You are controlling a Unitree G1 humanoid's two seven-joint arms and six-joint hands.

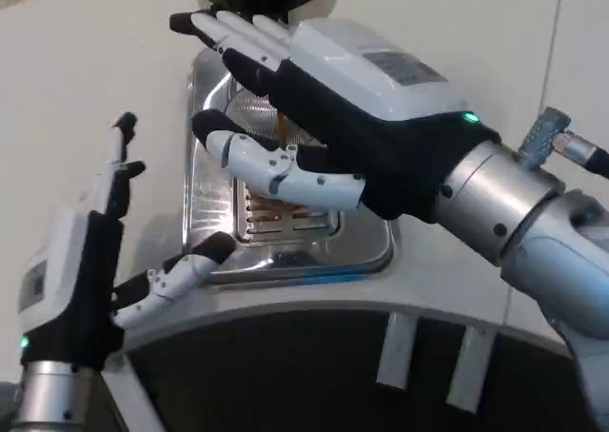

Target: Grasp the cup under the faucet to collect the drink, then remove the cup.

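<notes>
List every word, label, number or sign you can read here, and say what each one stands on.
No text can be read.
The grey label on the back of the right hand: too blurred to read.
The grey patch on the back of the left hand: too blurred to tell whether it carries print.

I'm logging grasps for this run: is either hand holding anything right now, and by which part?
Nothing is plainly held. The left hand is open beside the tray; the right hand covers the cup, contact unclear.

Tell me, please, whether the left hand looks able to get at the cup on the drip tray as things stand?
Probably not easily: the right hand spreads over the cup, covering most of it, while the left hand is moving, open, beside the drip tray.
</notes>
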